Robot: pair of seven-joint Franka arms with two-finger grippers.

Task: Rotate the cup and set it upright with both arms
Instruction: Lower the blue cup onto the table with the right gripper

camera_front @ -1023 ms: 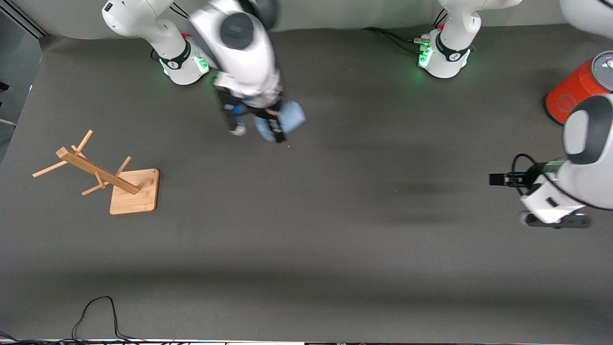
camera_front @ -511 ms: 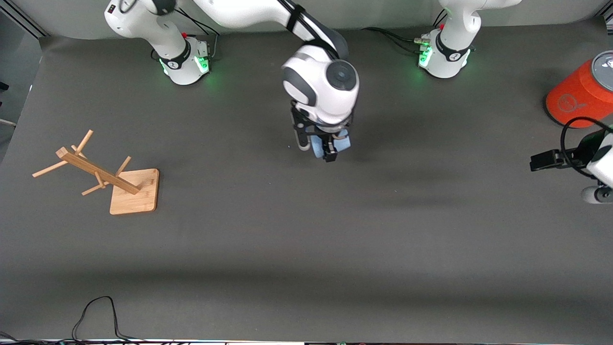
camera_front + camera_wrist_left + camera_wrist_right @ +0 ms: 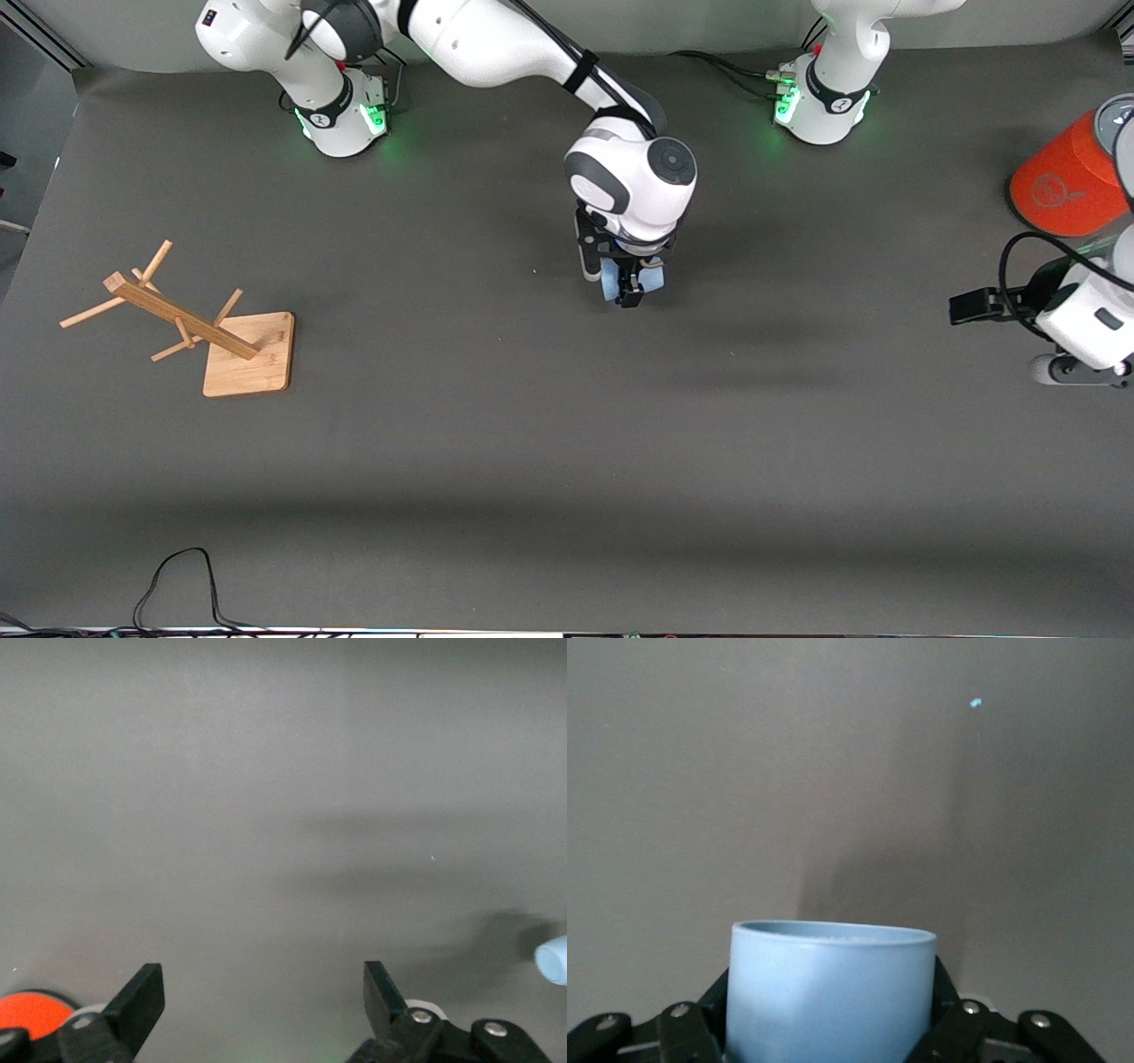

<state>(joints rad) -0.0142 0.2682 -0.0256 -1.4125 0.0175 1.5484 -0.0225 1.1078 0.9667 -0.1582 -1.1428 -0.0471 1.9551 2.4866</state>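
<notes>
Cup [image 3: 633,282] (plain, unlabelled) clamped in right hand [image 3: 627,285] over table centre, left hand [image 3: 261,1001] wide, waiting.

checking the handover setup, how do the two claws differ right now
The right claw is shut on the pale-blue cup over the middle of the table; the left claw is open and holds nothing. The right claw points down at the table, while the left claw, near the orange cylinder at the left arm's end, points down from higher up. Both are black two-finger claws on white arms.
</notes>
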